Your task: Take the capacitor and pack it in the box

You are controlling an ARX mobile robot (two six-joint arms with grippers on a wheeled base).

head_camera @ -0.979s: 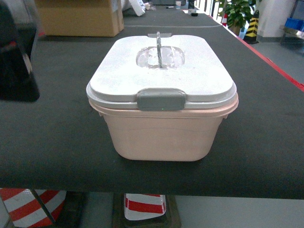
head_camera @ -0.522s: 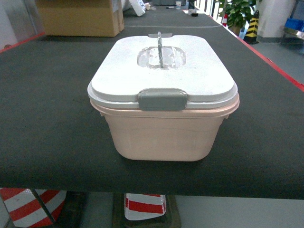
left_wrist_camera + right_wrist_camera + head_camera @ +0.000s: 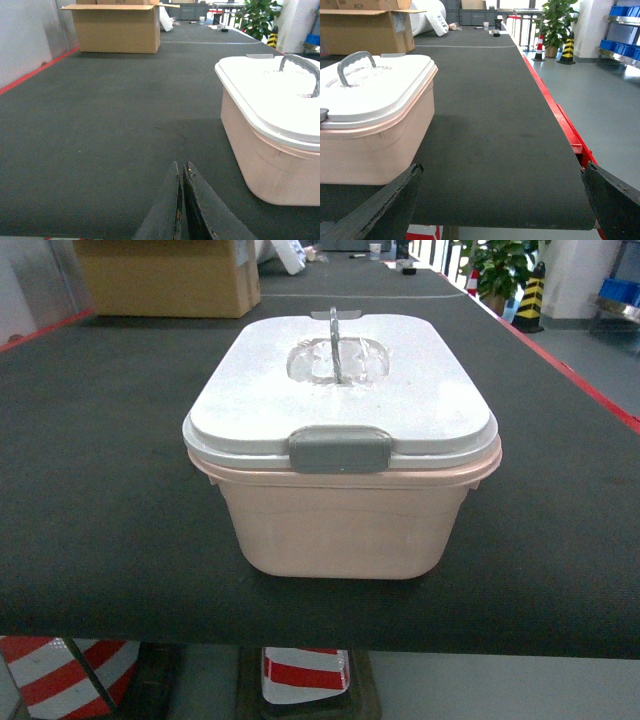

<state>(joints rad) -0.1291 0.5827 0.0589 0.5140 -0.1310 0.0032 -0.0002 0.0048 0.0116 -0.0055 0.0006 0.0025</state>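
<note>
Pink plastic makes up the box [image 3: 340, 525], and it sits in the middle of the dark table mat [image 3: 100, 490] in my head view. Its white lid [image 3: 340, 385] is on top, with a grey latch [image 3: 340, 450] on the side facing me and a grey handle [image 3: 335, 340] standing up in the middle.

My left gripper [image 3: 181, 172] shows at 6 o'clock in the left wrist view. Its two black fingers are pressed together with nothing between them, and the box is off at 3 o'clock from it, not touching.

My right gripper [image 3: 502, 172] has its fingers spread wide, one in each bottom corner of the right wrist view. The box is at 9 o'clock there, near the left finger.

I can see a brown carton [image 3: 165, 275] far back at 11 o'clock and a green plant [image 3: 495, 265] at 1 o'clock.
</note>
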